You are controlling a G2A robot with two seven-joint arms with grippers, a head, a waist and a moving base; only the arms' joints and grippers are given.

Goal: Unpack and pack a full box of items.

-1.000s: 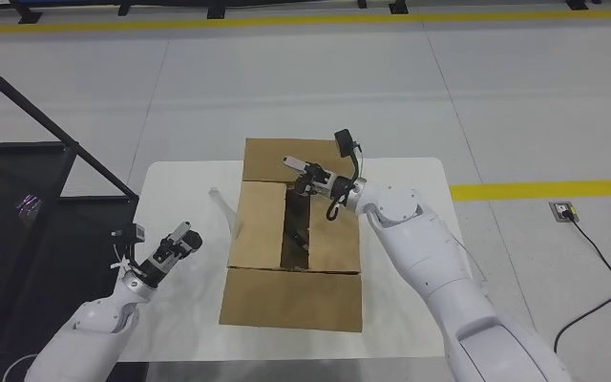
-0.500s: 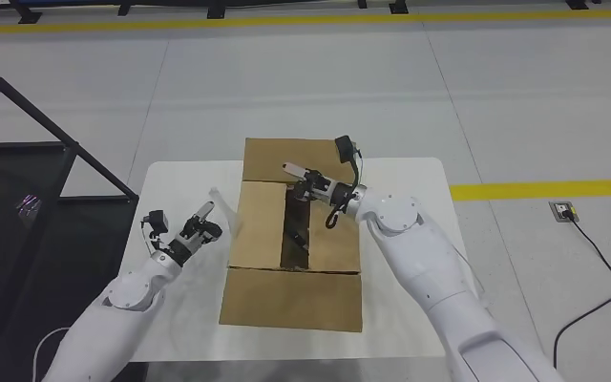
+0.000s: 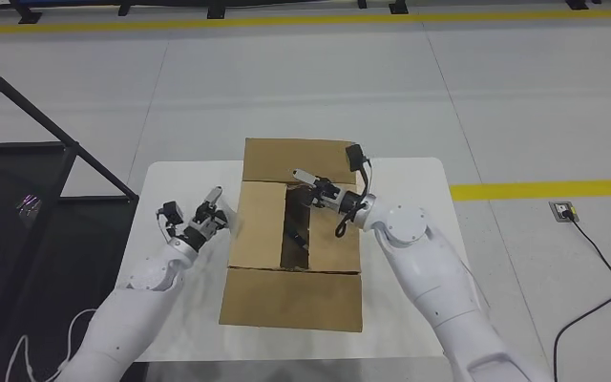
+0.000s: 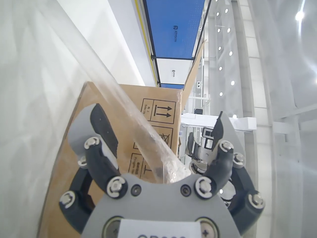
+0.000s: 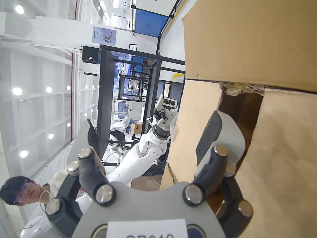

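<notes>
L gripper (image 3: 214,204) closer to box (image 3: 291,298), clear plastic (image 4: 138,118) betw. fingers (image 4: 102,125)

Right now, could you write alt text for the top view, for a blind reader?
A cardboard box sits on a white table, its top flaps parted along a dark middle gap. The right gripper is over the gap's far end; the left gripper is beside the box's left side, at a clear plastic strip.

A white table (image 3: 412,183) carries a brown cardboard box (image 3: 291,298) at its centre, flaps spread open. A clear plastic piece (image 3: 222,202) sits beside the box, at its 10 o'clock.
</notes>
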